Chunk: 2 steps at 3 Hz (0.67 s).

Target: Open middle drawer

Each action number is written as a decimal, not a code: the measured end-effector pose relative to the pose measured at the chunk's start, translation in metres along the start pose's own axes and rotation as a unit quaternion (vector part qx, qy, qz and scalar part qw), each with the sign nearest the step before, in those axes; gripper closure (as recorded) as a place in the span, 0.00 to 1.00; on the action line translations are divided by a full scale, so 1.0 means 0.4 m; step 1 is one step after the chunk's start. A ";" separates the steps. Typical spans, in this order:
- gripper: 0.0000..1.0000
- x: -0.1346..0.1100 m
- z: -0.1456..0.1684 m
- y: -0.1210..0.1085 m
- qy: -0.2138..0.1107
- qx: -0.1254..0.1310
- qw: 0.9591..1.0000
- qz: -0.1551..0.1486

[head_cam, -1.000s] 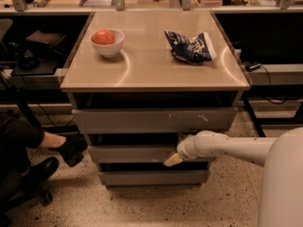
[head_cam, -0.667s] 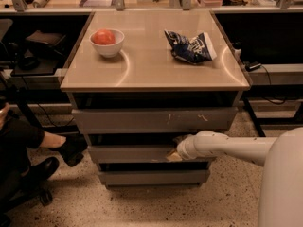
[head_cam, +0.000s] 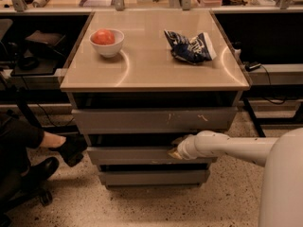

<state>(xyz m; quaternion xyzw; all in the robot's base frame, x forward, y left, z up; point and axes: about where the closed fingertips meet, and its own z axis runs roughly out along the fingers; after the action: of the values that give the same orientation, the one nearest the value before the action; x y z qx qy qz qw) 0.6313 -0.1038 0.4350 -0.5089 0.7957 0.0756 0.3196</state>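
Note:
The middle drawer (head_cam: 137, 155) is the plain grey front in the middle of the cabinet, with a dark gap above it. My gripper (head_cam: 175, 152) is at the end of the white arm (head_cam: 222, 148) that reaches in from the right. It sits at the top edge of the middle drawer's front, right of centre, and its tip is partly in the gap. The taller top front (head_cam: 151, 120) with pale scratch marks is just above, and the narrow bottom front (head_cam: 151, 177) is below.
On the cabinet top (head_cam: 151, 65) stand a white bowl (head_cam: 107, 42) with a red fruit and a crumpled blue bag (head_cam: 190, 47). A seated person's legs and dark shoes (head_cam: 66, 150) are at the left, close to the drawers. Black shelving flanks both sides.
My gripper has closed on the top edge of the middle drawer. The drawer fronts look unmoved.

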 end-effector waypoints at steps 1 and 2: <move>1.00 0.030 -0.028 0.043 -0.006 0.007 1.000 -0.003; 1.00 0.067 -0.080 0.117 -0.010 0.015 1.000 0.000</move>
<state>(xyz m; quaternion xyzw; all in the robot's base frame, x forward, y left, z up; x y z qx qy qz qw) 0.5700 -0.1166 0.4350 -0.5033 0.7935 0.0685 0.3353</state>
